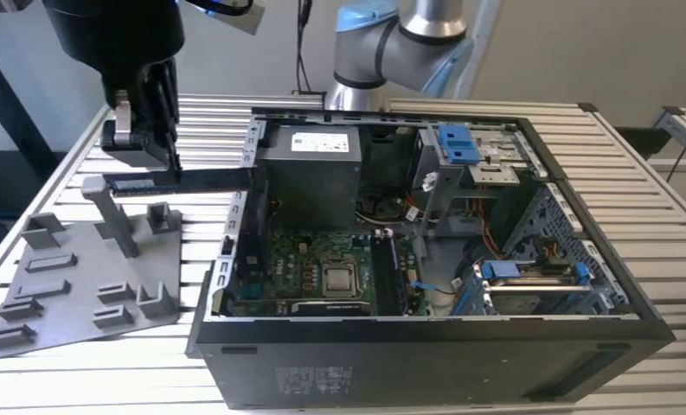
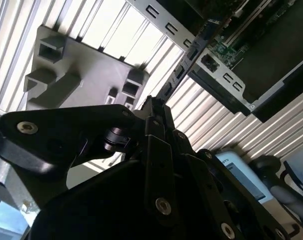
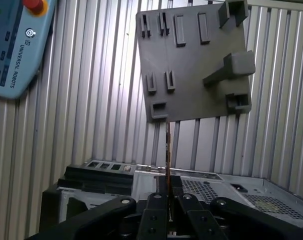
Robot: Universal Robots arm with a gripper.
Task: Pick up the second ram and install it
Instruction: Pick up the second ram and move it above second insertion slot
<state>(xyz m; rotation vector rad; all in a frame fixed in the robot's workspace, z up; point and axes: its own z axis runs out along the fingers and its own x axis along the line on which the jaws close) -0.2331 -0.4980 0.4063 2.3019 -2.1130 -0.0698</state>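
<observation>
Black fingers (image 3: pixel 157 201) are clamped shut on the second ram (image 1: pixel 193 179), a long, thin, dark memory stick. It's held level over the slatted metal bench (image 1: pixel 215 121) at the exterior view's left. The grip sits near the stick's middle. Its right end reaches the left wall of the open black PC case (image 1: pixel 435 363). The left end sits at the tall post of the grey plastic fixture plate w/ pegs (image 1: pixel 77 277); can't tell if touching. The green motherboard (image 1: pixel 308 268) lies inside the case. In the first wrist view the stick shows edge-on btwn the fingers.
</observation>
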